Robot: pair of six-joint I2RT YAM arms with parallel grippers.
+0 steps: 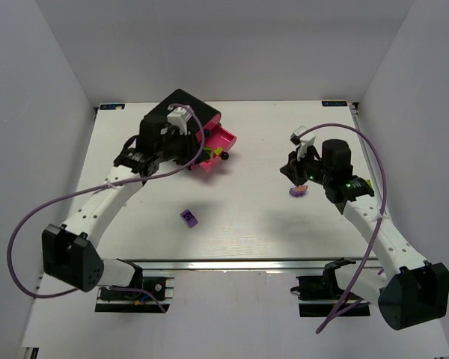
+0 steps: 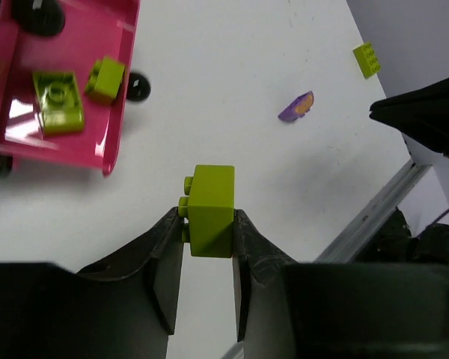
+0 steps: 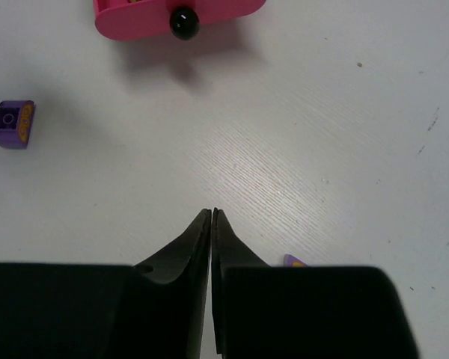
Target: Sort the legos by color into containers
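the left end effector [image 2: 208, 224], clamped on a yellow-green brick [image 2: 213, 196] just outside the open drawer [image 2: 82, 41], should carry it over the two like bricks [image 2: 60, 101] inside before releasing; the right end effector [image 3: 211, 217], well off from the drawer, is pinched shut, empty, beside a purple brick [image 3: 293, 260].

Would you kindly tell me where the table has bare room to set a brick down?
Bare: the wide strip between the open pink drawer and the right gripper, and the near stretch between the purple brick and the right arm. Crowded: around the drawer unit, under the left gripper holding a yellow-green brick.
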